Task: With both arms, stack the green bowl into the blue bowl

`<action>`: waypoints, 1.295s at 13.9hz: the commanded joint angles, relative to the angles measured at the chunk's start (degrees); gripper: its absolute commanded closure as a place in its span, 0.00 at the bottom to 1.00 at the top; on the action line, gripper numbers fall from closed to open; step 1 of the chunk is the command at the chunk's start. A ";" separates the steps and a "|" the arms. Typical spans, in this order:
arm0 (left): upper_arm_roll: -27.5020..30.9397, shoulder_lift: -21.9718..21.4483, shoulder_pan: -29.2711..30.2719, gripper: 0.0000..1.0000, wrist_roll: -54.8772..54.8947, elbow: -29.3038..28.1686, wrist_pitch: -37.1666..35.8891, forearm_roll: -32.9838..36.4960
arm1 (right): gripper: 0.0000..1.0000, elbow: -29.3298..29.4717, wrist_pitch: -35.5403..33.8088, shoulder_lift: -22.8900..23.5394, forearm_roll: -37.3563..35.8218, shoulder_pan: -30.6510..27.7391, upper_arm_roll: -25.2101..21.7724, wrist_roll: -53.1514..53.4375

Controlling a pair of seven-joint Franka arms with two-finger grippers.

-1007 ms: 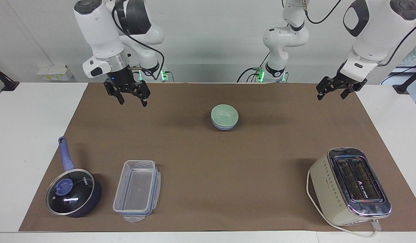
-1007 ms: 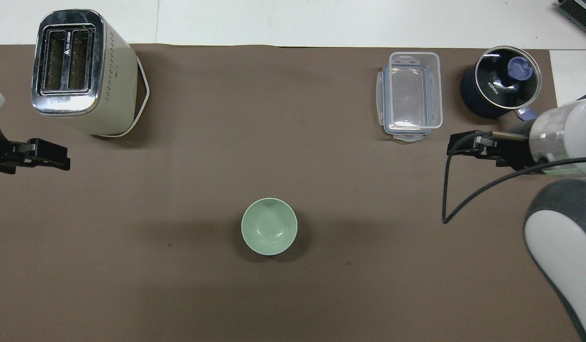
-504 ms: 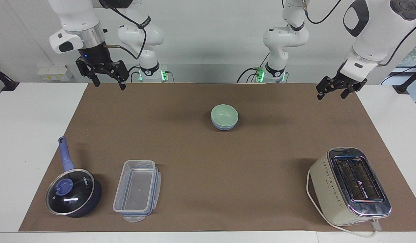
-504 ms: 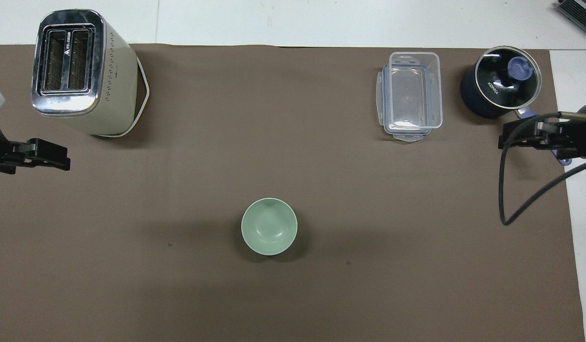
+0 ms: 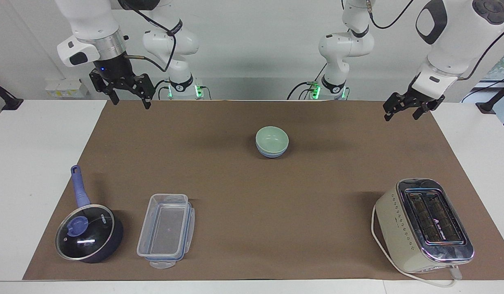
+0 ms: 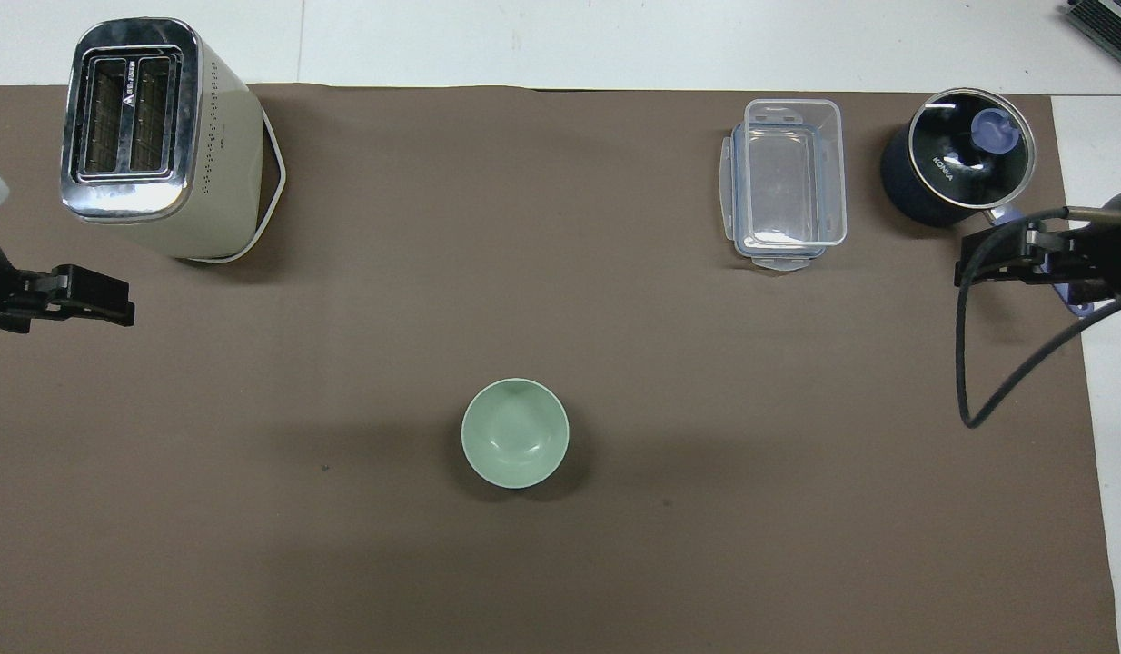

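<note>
Green bowl (image 5: 272, 140) nested in blue bowl (image 5: 271, 154) mid-mat, stacking apparently done; right gripper (image 5: 127, 90) and left gripper (image 5: 405, 107) raised at mat's robot-side corners, fingers spread, holding nothing.

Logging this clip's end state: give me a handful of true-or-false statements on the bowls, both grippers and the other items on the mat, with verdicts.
1. The green bowl sits nested in the blue bowl. True.
2. The right gripper holds the green bowl. False: it hangs open and empty above the mat's edge.
3. The left gripper is open and holds nothing. True.
4. The saucepan has no lid. False: a glass lid covers it.
5. The toaster lies nearer to the robots than the bowls. False: it lies farther.
</note>
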 commanded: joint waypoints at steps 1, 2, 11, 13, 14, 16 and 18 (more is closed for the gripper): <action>-0.57 0.44 0.89 0.00 0.55 1.08 -1.20 0.64 | 0.00 -2.35 -0.05 -1.65 0.10 -0.55 0.42 -1.83; -0.66 0.35 0.89 0.00 0.55 1.08 -1.20 0.64 | 0.00 -2.62 -0.14 -1.92 0.10 -0.55 0.42 -1.92; -0.57 0.44 0.89 0.00 0.55 1.08 -1.20 0.64 | 0.00 -5.52 0.12 -3.76 0.19 -0.55 0.42 -2.01; -0.57 0.35 0.89 0.00 0.55 1.08 -1.20 0.64 | 0.00 -5.52 0.12 -3.85 0.54 -0.55 0.42 -2.01; -0.57 0.44 0.89 0.00 0.55 1.08 -1.20 0.64 | 0.00 -5.52 0.12 -3.76 1.06 -0.55 0.42 -2.01; -0.57 0.35 0.89 0.00 0.55 1.08 -1.20 0.64 | 0.00 -5.52 0.12 -3.76 1.16 -0.55 0.33 -2.01; -0.57 0.44 0.89 0.00 0.55 1.08 -1.20 0.64 | 0.00 -5.52 0.21 -3.76 1.16 -0.55 0.33 -2.01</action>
